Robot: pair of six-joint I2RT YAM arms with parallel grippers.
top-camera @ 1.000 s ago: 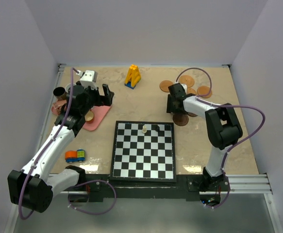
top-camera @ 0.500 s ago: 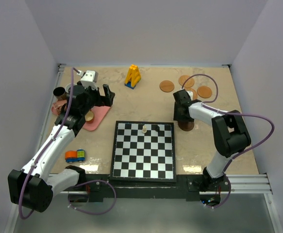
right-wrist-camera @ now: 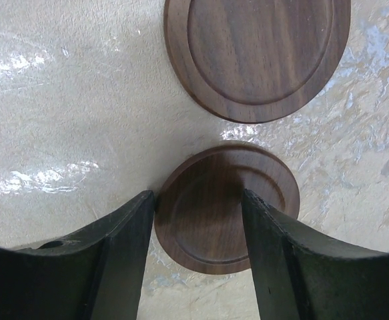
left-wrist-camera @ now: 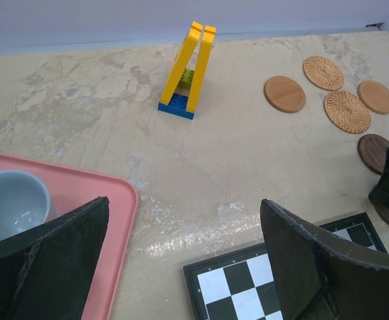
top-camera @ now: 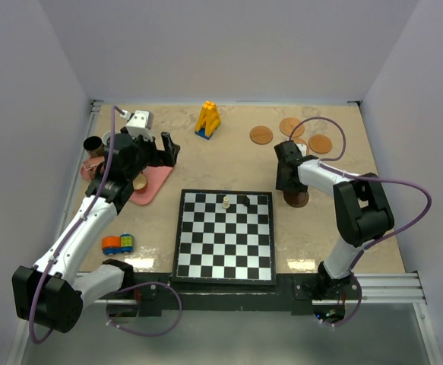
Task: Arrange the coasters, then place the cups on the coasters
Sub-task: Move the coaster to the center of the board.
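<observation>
Left arm (top-camera: 80,224): white shells on the long links, black housings at every joint.
Right arm (top-camera: 329,176): the same white links, with a bulky black elbow housing.
Left cable (top-camera: 113,148): thin lilac cord running along the arm to its base.
Right cable (top-camera: 412,199): lilac cord in wide loops.
Bases (top-camera: 122,293): black blocks on a black and silver rail.
Left claw (left-wrist-camera: 187,267): two matte black wedge fingers, faintly scuffed.
Right claw (right-wrist-camera: 197,267): two smooth black fingers with rounded inner faces.

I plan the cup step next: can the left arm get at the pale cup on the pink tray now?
Probably yes. The left hand is open high over the pink tray, and the pale cup stands upright lower down, with nothing covering it.
</observation>
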